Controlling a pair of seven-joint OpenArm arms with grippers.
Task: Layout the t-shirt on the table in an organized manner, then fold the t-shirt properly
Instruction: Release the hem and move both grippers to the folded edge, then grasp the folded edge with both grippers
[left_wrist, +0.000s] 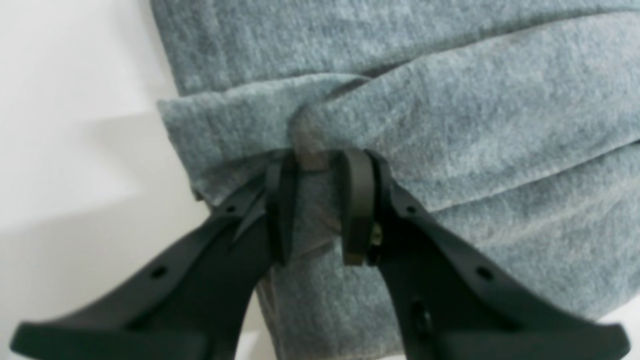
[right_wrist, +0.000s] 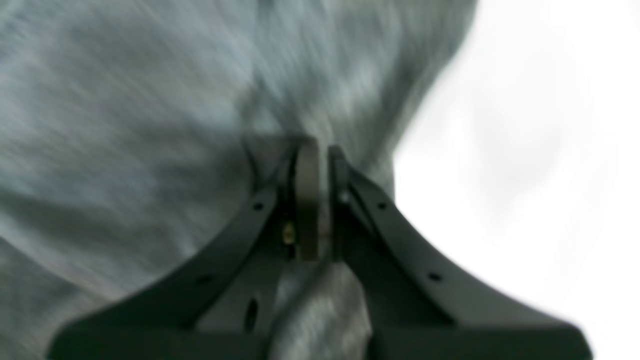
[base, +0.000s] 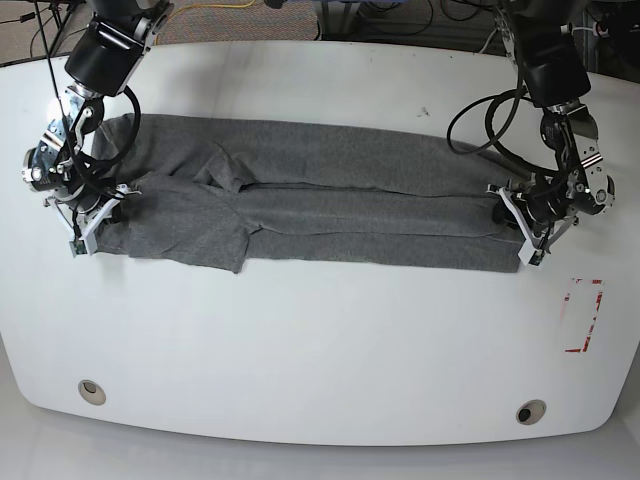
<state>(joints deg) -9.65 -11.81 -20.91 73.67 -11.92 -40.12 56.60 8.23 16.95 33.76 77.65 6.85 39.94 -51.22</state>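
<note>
T-shirt (base: 330, 205) lay stretched lengthwise across the far half of the table (base: 320, 340), folded into a long narrow band, one end near the table's left edge and the other near its right edge. A sleeve or flap stuck out of the band on the near side, left of the middle, so the band wasn't a clean rectangle.

Left gripper (left_wrist: 320, 165) sat at the band's right end, fingers (left_wrist: 357, 200) partly closed with a bunched fold of grey cloth pinched between them. Right gripper (right_wrist: 320, 150) was at the band's left end, fingers (right_wrist: 306, 200) closed nearly tight on a thin layer of fabric; that wrist view was blurred, so how many layers it held was unclear.

Risks as I read it:
- Left grip looked bunched rather than flat. It could catch only the top layer, and the lower one would drop out on a lift.
- Uneven pull between the two ends would skew the band or open the long fold.
- The loose flap could get trapped in the next fold and leave a lump.
- Dragging on the glossy table could slide the whole shirt instead of tensioning it.
</note>
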